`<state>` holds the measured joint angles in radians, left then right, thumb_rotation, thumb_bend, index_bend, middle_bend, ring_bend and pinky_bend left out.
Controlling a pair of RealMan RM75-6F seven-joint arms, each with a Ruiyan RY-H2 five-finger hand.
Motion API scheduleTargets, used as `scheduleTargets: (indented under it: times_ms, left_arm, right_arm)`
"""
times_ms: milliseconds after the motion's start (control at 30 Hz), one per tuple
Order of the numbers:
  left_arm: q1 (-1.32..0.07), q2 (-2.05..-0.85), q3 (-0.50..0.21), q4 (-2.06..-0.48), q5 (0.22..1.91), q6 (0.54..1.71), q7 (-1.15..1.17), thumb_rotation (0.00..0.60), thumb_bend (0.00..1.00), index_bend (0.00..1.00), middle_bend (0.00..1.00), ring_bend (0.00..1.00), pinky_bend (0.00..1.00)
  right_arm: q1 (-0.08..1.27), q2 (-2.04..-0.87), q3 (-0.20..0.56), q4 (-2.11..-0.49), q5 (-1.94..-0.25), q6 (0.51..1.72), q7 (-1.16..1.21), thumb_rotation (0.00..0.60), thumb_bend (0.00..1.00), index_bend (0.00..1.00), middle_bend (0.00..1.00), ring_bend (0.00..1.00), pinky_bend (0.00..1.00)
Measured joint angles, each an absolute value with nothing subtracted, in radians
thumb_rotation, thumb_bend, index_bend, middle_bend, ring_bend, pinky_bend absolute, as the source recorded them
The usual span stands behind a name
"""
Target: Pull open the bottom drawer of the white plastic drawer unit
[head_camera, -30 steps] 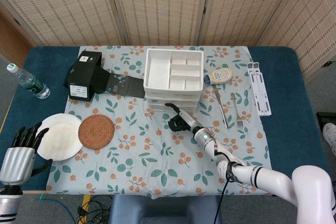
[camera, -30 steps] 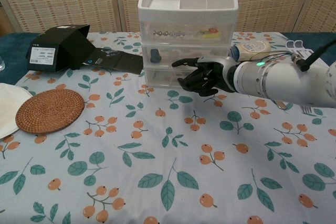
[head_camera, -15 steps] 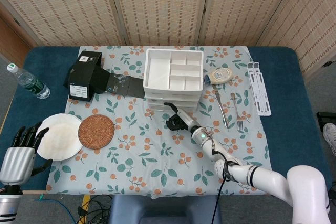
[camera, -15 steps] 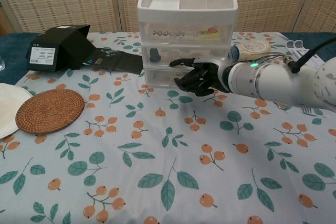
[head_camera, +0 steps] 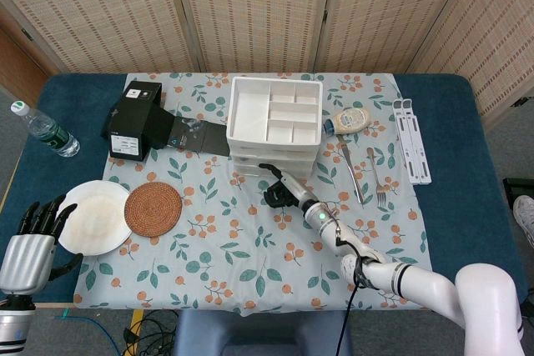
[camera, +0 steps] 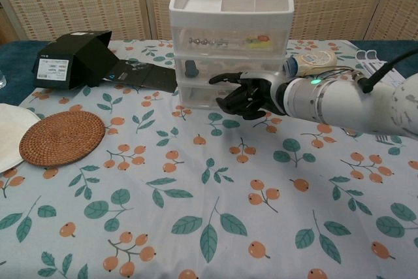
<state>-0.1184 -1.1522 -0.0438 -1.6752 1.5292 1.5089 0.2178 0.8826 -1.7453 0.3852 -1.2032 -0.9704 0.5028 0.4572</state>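
The white plastic drawer unit [head_camera: 275,122] [camera: 232,4] stands at the middle back of the table, with an open compartment tray on top. Its bottom drawer [camera: 196,96] sits flush with the drawers above it. My right hand [head_camera: 279,191] [camera: 248,95], black, is against the bottom drawer's front. Its fingers curl in at the drawer's middle and the thumb points left. The hand hides the handle, so the exact grip does not show. My left hand [head_camera: 33,243] hangs off the table's front left corner, fingers spread, holding nothing.
A black box [head_camera: 133,118] lies left of the unit. A woven coaster [head_camera: 153,208] and a white plate [head_camera: 88,218] are at the front left, a water bottle [head_camera: 46,131] at the far left. A sauce bottle [head_camera: 349,119], a knife, a fork [head_camera: 350,168] and a white rack [head_camera: 411,139] lie to the right.
My right hand has moved only slightly, still at the bottom drawer's front. The unit has shifted very slightly left. The left hand has not moved.
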Motion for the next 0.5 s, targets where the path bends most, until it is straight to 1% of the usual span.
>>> scheduleTargets:
  times_ms: [500]
  left_arm:
    - [-0.119, -1.155, -0.042, -1.674, 1.531, 1.504, 0.222, 0.600, 0.17, 0.14, 0.07, 0.11, 0.07]
  right_arm:
    - [0.844, -1.704, 0.355, -1.284, -1.014, 0.521, 0.454, 0.600, 0.59, 0.11, 0.80, 0.93, 0.99]
